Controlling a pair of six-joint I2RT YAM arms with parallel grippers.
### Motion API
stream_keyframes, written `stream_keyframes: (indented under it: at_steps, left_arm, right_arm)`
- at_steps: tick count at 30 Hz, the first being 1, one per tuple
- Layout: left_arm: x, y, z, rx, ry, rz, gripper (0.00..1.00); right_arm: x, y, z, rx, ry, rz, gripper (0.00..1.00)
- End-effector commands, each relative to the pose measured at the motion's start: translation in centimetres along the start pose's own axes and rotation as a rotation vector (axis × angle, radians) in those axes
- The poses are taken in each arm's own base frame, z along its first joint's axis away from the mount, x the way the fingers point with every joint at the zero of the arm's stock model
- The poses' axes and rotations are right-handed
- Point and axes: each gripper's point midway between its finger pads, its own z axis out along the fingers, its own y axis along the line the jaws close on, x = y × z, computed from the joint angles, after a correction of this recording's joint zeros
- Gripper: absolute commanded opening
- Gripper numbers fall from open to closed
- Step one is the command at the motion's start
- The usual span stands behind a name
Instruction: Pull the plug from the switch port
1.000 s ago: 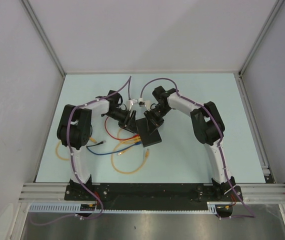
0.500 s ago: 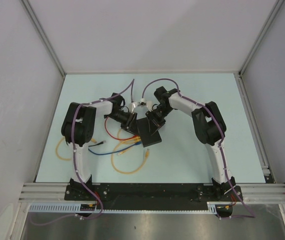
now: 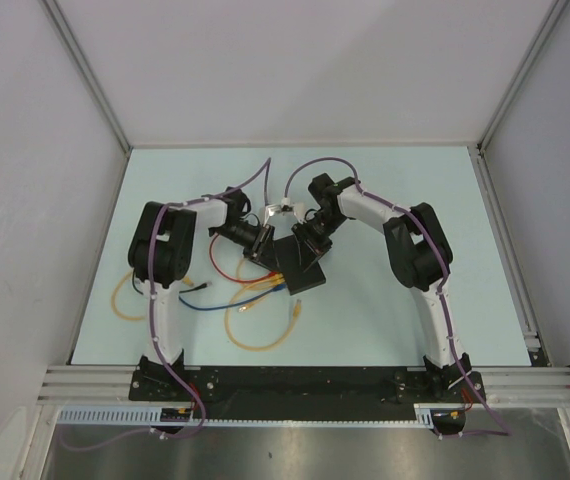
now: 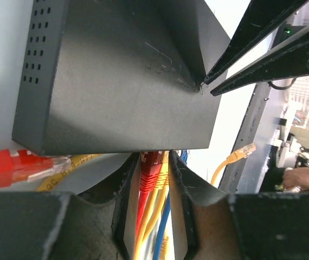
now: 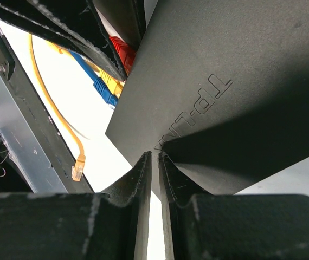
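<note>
The switch is a flat black box at mid table; it fills the left wrist view and the right wrist view. Red, yellow and blue plugs sit side by side in its near-left edge. My left gripper is at that edge, and its jaws are closed round the red and yellow plugs. My right gripper is shut, empty, and its tips press on the switch's top face.
Loose yellow cable loops and a blue cable lie on the table in front of the switch. A loose red plug and a loose yellow plug lie beside it. White walls enclose the table.
The left arm's elbow has swung right and away while its gripper stayed at the switch's socket edge. The cables near it have shifted slightly. The right arm has hardly moved.
</note>
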Motion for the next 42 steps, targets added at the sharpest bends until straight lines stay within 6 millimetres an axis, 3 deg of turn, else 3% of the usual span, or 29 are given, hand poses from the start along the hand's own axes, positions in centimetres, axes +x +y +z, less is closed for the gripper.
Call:
stream_keyframes:
  at_steps: [1, 8, 13, 19, 24, 31, 34, 36, 42]
  left_arm:
    - [0.0, -0.2, 1.1, 0.055, 0.018, 0.045, 0.28]
    - [0.2, 1.1, 1.2, -0.01, 0.037, 0.035, 0.19]
    - [0.5, 1.8, 0.9, -0.058, 0.053, 0.019, 0.07]
    - [1.5, 2.3, -1.4, -0.148, 0.116, -0.007, 0.0]
    - [2.2, 1.6, -5.1, -0.151, 0.076, -0.017, 0.0]
    - [-1.9, -3.2, -12.9, -0.205, -0.102, 0.229, 0.0]
    - [-2.3, -4.4, -15.9, -0.287, -0.144, 0.28, 0.0]
    - [-1.3, -3.9, -17.1, -0.342, -0.142, 0.28, 0.0]
    - [4.8, -0.9, -20.8, -0.484, -0.174, 0.153, 0.0]
  right_arm:
    - [1.5, -3.0, 0.9, 0.109, 0.063, -0.031, 0.17]
    - [1.5, -3.0, 1.0, 0.107, 0.062, -0.031, 0.18]
    - [1.5, -3.3, 1.1, 0.114, 0.066, -0.027, 0.18]
    - [1.6, -3.4, 1.1, 0.125, 0.068, -0.023, 0.18]
    - [1.6, -3.4, 1.2, 0.12, 0.069, -0.021, 0.18]
    - [1.6, -3.5, 1.3, 0.117, 0.072, -0.019, 0.18]
    - [1.6, -3.5, 1.3, 0.116, 0.073, -0.018, 0.18]
    - [1.6, -3.6, 1.3, 0.116, 0.072, -0.017, 0.18]
    - [1.6, -3.7, 1.5, 0.112, 0.076, -0.015, 0.18]
